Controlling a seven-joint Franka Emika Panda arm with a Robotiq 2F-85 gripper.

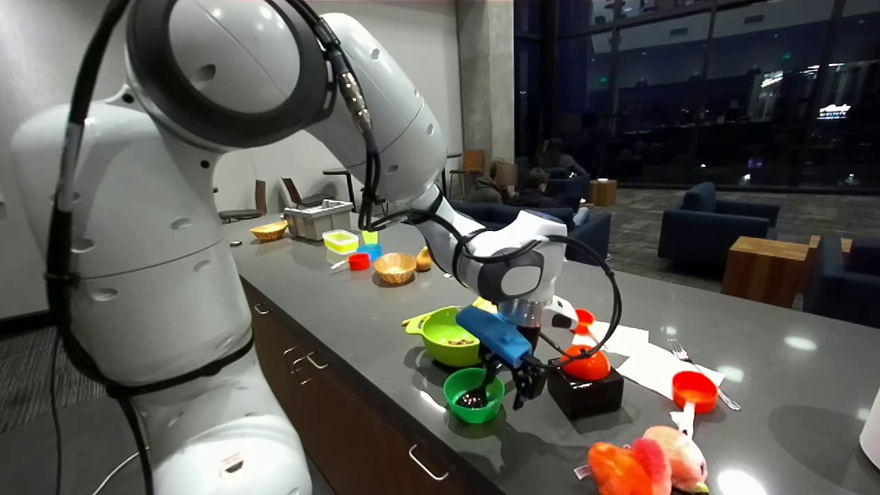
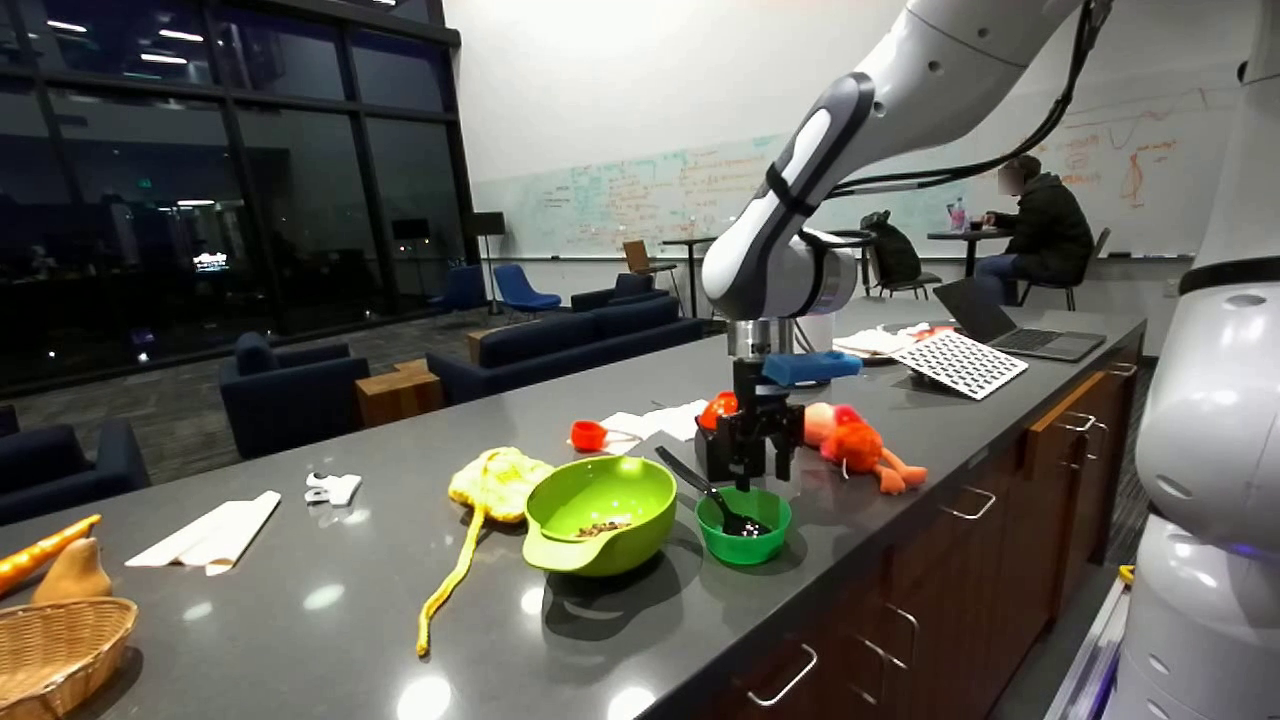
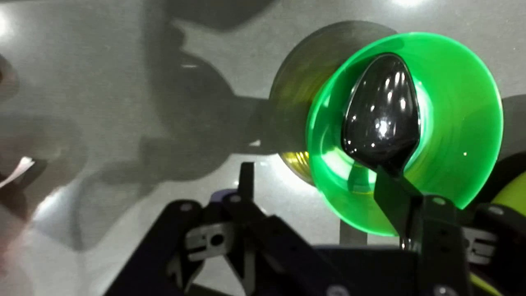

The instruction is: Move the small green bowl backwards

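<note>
The small green bowl (image 1: 474, 416) stands upright on the grey counter near its drawer-side edge. It also shows in an exterior view (image 2: 745, 550) and in the wrist view (image 3: 456, 123). A black spoon (image 3: 382, 111) rests in it, its handle leaning out over the rim. My gripper (image 3: 318, 183) is open, pointing down just above the bowl, with one finger over the bowl by the spoon's neck and the other outside the rim. In both exterior views, the gripper (image 1: 510, 381) (image 2: 765, 468) is close beside the bowl. Whether a finger touches the bowl or spoon I cannot tell.
The larger lime bowl (image 2: 600, 555), holding small bits, stands close beside the green bowl. A black box with a red dome (image 1: 584, 395) is on the gripper's other side. An orange-pink plush toy (image 2: 850, 445), a red cup (image 1: 694, 390) and a yellow cloth (image 2: 500, 485) lie nearby.
</note>
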